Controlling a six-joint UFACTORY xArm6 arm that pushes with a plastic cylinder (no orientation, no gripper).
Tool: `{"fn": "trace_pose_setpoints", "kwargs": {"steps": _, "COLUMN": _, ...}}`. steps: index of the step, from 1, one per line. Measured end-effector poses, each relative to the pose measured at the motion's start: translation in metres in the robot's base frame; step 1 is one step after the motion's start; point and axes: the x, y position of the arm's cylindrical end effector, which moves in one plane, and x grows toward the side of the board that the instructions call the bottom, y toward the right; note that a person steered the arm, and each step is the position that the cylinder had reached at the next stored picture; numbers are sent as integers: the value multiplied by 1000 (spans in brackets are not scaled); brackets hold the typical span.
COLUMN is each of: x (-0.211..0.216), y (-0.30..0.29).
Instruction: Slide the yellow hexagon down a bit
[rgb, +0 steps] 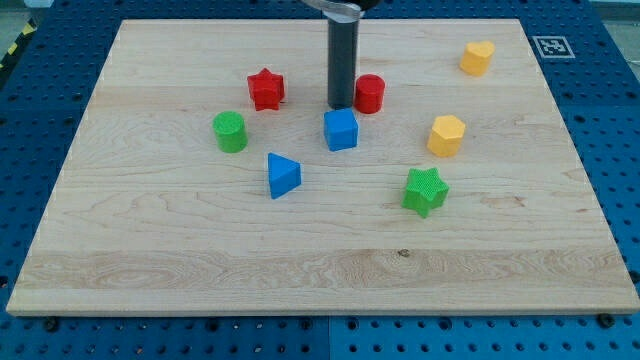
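Note:
The yellow hexagon (446, 135) sits on the wooden board at the view's right of centre. My tip (341, 106) rests on the board well to its left, just above the blue cube (341, 130) and close to the left side of the red cylinder (370, 93). The dark rod rises straight up from the tip to the view's top edge. The tip is apart from the yellow hexagon.
A green star (425, 190) lies just below the yellow hexagon. A yellow heart-like block (477, 57) is at the top right. A red star (266, 88), a green cylinder (230, 131) and a blue triangle (283, 175) lie to the left.

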Motion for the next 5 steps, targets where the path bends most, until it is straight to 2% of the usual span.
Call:
{"fn": "trace_pose_setpoints", "kwargs": {"steps": 2, "x": 0, "y": 33}}
{"fn": "trace_pose_setpoints", "kwargs": {"steps": 4, "x": 4, "y": 21}}
{"fn": "trace_pose_setpoints", "kwargs": {"steps": 5, "x": 21, "y": 29}}
